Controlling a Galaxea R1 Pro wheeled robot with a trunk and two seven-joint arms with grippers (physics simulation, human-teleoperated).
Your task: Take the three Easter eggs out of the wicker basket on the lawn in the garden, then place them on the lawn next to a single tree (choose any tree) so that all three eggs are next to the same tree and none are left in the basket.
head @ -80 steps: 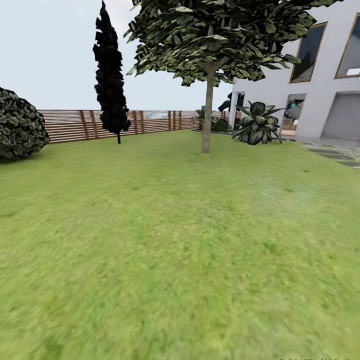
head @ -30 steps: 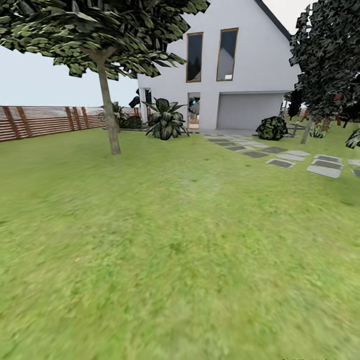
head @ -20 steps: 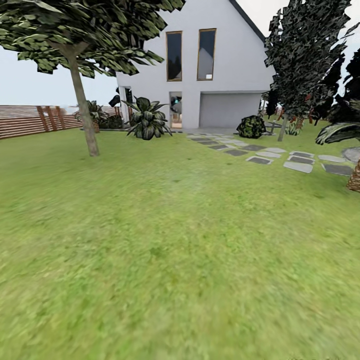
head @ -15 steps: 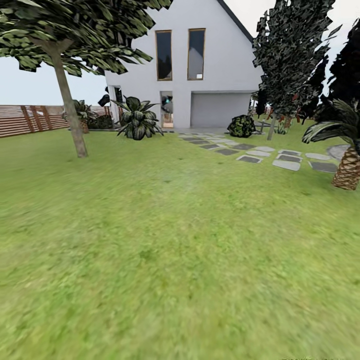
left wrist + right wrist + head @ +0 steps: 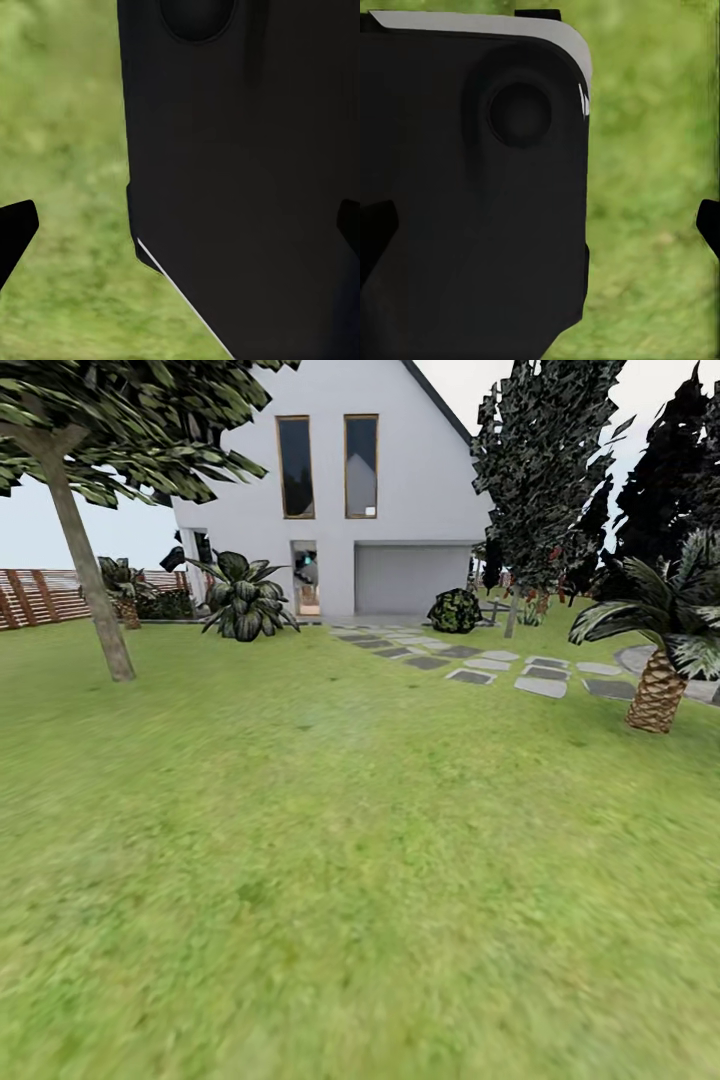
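Note:
The Easter eggs and the wicker basket are out of view. The lawn point(image 5: 350, 840) spreads wide ahead in the head view. A tree point(image 5: 90, 580) with a thin pale trunk and leafy crown stands at the far left of it. In the left wrist view my left gripper point(image 5: 180, 236) is open, its dark fingertips point(image 5: 15, 232) at the frame's edges, with a black part of the robot and grass behind. My right gripper point(image 5: 540, 232) is likewise open in the right wrist view, with nothing between its fingers.
A white house point(image 5: 340, 510) stands at the back, with a stepping-stone path point(image 5: 540, 686) leading right. A short palm point(image 5: 660, 690) stands on the right, a dark tree point(image 5: 545, 460) behind it. A slatted fence point(image 5: 30, 595) runs at the far left, and a broad-leaved plant point(image 5: 240, 600) grows by the house.
The head camera has swung to the right: the tree slid toward the left edge, the black columnar tree left the picture, and the house, path and palm came in.

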